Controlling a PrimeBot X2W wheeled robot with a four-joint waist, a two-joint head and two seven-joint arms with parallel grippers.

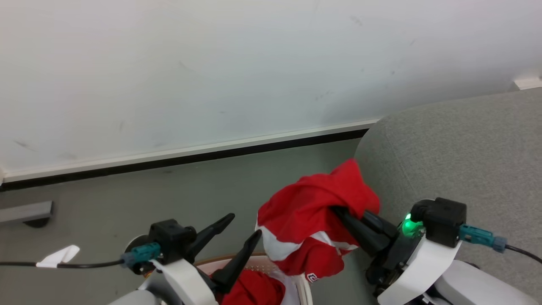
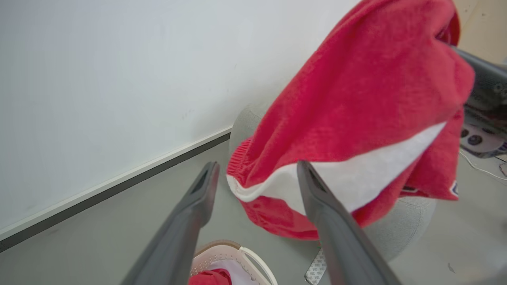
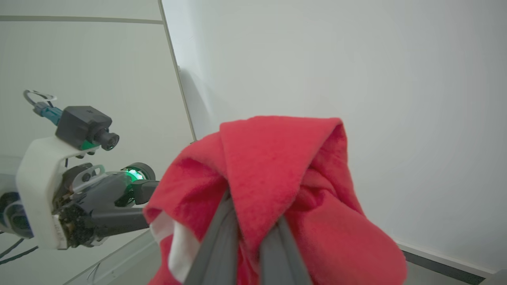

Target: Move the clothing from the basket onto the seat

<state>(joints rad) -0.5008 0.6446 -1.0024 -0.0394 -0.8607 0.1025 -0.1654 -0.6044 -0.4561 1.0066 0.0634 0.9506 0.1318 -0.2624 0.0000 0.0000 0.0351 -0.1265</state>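
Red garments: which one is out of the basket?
The garment pinched in the right end effector, hanging midair; the other garment lies in the basket.

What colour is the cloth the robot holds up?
The cloth is red with a white stripe; the left wrist view shows it best.

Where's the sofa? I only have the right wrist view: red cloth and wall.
Observer: Head view shows the sofa just right of the garment your right gripper holds.
Operator: Is the other arm free?
Observer: Yes, the left gripper is open and empty, over the basket.
Operator: Anything in it?
Observer: More red cloth lies in the basket.
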